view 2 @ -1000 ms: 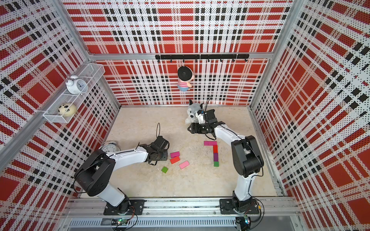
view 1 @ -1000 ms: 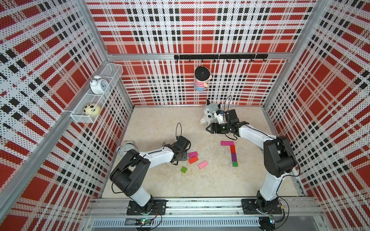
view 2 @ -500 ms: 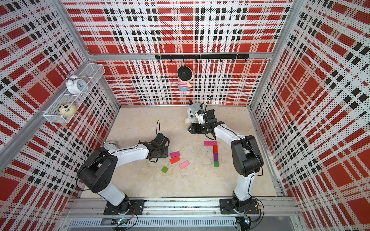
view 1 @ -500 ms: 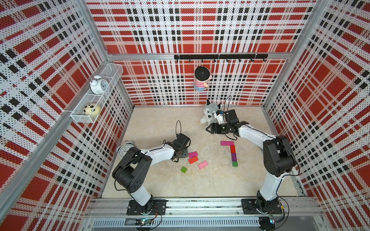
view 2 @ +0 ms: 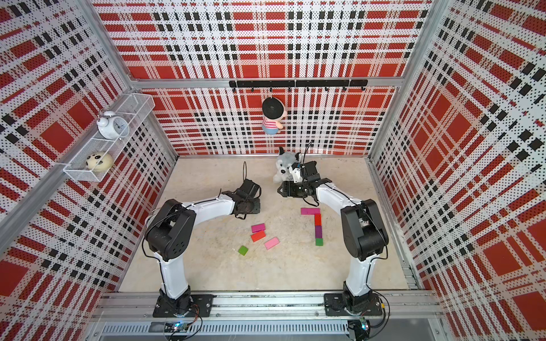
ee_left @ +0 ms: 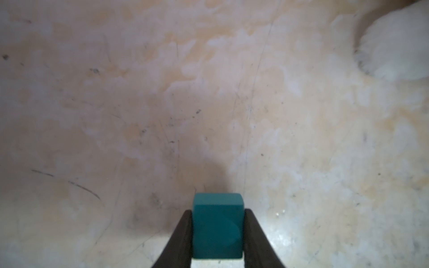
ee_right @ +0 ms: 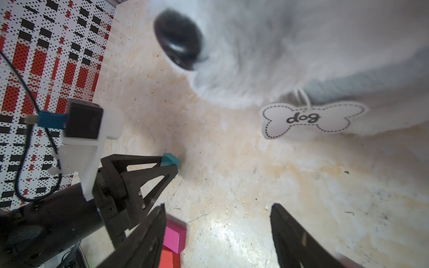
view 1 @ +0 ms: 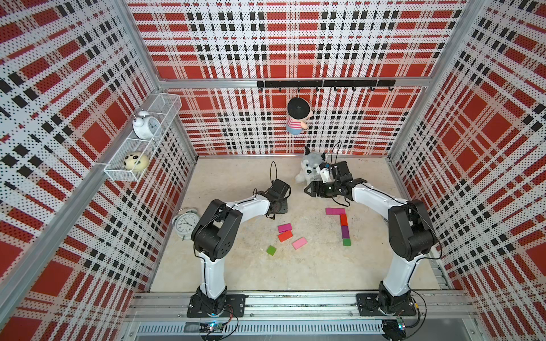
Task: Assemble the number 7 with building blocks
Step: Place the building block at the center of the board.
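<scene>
Beige floor (ee_left: 116, 92); left gripper (ee_left: 218, 210) pinches a teal block (ee_left: 217, 232) by its flat sides (it seems light, stiff). Right gripper (ee_right: 218, 208) is open, empty.

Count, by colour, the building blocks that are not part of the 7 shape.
loose magenta block: 1
loose red block: 1
loose pink block: 1
loose green block: 1
teal block, held in the left gripper: 1
Total: 5

The word "dog", right way up, on a white bone-shaped tag (ee_right: 313, 119) of the plush dog (ee_right: 301, 46).
</scene>
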